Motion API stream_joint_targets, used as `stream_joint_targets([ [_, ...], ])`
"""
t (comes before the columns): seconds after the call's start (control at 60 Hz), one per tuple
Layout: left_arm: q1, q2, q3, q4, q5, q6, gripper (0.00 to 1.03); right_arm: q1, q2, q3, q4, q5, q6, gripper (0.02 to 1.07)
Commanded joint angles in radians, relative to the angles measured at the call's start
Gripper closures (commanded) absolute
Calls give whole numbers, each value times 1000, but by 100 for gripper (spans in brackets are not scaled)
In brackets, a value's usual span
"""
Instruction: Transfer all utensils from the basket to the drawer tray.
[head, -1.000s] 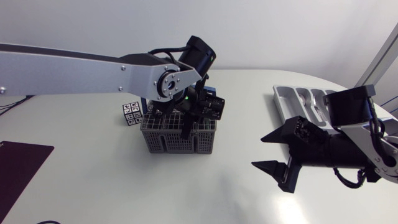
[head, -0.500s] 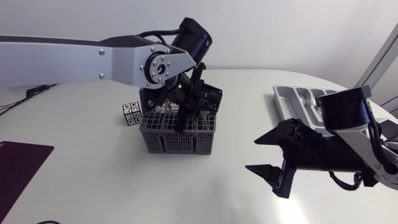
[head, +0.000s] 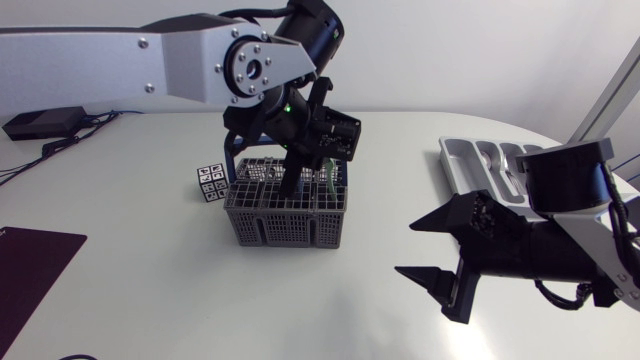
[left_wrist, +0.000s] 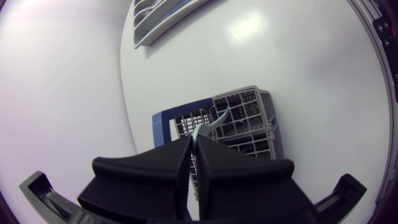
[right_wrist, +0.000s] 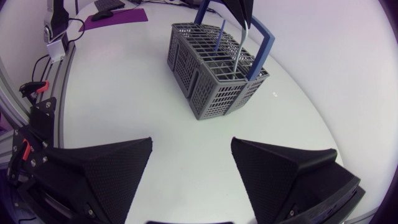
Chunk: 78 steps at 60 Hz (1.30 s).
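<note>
Utensil (left_wrist: 210, 121), seemingly a pale green handle, sits pinched between left gripper (left_wrist: 193, 142) fingers, basket (left_wrist: 261, 102) beneath; right gripper (right_wrist: 191, 146) wide open, empty.

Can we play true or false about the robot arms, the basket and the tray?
1. The left gripper is pinching a thin pale green utensil above the basket. True.
2. The right gripper is holding a spoon. False: it is open and empty, over bare table.
3. The basket has tipped onto its side. False: it stands upright on the table.
4. The drawer tray lies on the table on the right arm's side. True.
5. The little patterned cube sits inside the basket. False: it stands on the table beside the basket.
</note>
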Motion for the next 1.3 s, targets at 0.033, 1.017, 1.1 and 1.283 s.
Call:
stream_joint_targets([
  [0.033, -8, -16, 40, -34, -13, 32, 100, 12, -20, -32, -25, 6, 25, 16],
  [1.017, -99, -175, 72, -173, -97, -551, 100, 125, -141, -43, 47, 149, 131, 16],
  [1.1, -111, -158, 69, -205, -97, -668, 100, 184, -140, -44, 83, 221, 152, 16],
  [1.283, -131, -129, 72, -230, -70, -869, 100, 331, -129, -48, 172, 397, 189, 16],
])
